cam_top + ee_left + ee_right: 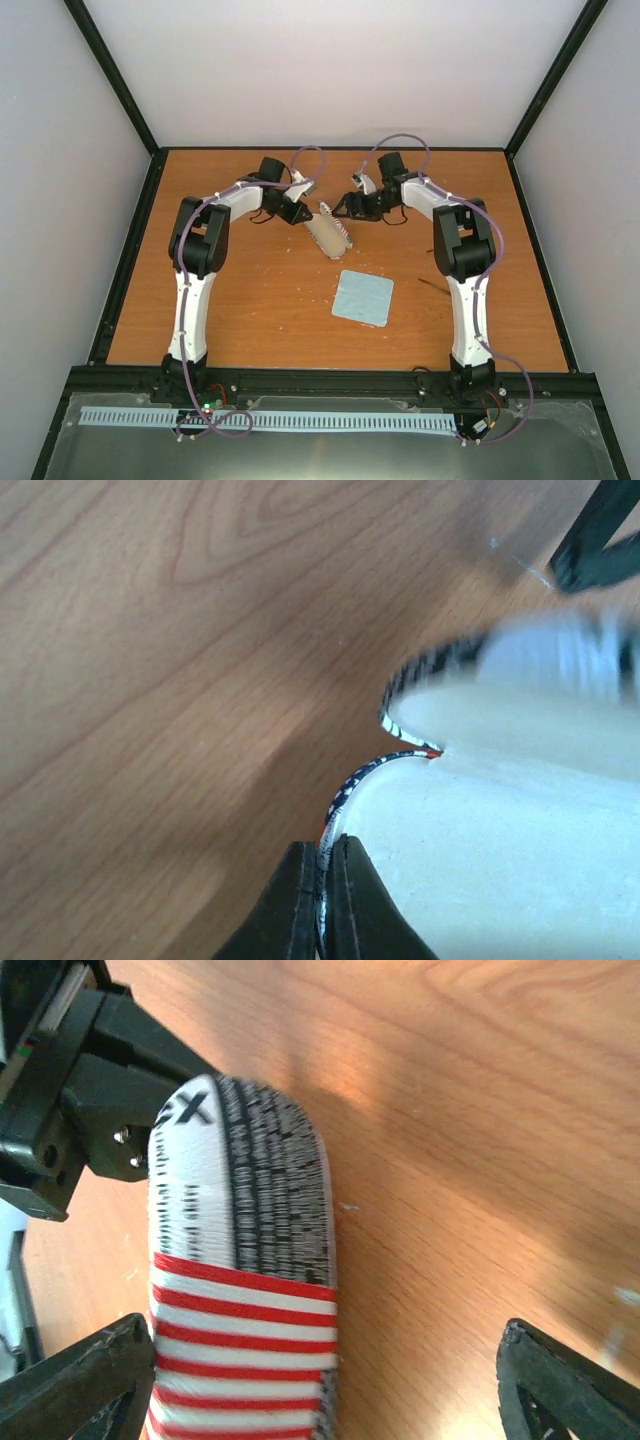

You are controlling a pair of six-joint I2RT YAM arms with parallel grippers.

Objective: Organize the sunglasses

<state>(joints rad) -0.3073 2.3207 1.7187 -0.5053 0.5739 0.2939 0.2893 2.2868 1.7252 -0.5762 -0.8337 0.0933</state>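
The left gripper (322,885) is pinching the open case's (480,860) thin rim; the right gripper (330,1375) is straddling its striped shell, jaws spread; so slight a hold is risking the case slipping shut.

1. In the left wrist view the case (500,860) runs out of the right and bottom edges, and its upper lid (560,650) is blurred.
2. The bottom edge cuts off the fingers (285,915) of the left gripper (320,855).
3. In the right wrist view the print on the case's far end is blurred. The bottom edge cuts off the case and the fingers (80,1385) of the right gripper (328,1328).
4. From above, a thin dark thing (433,286) near the cloth (362,297) is too small to identify.
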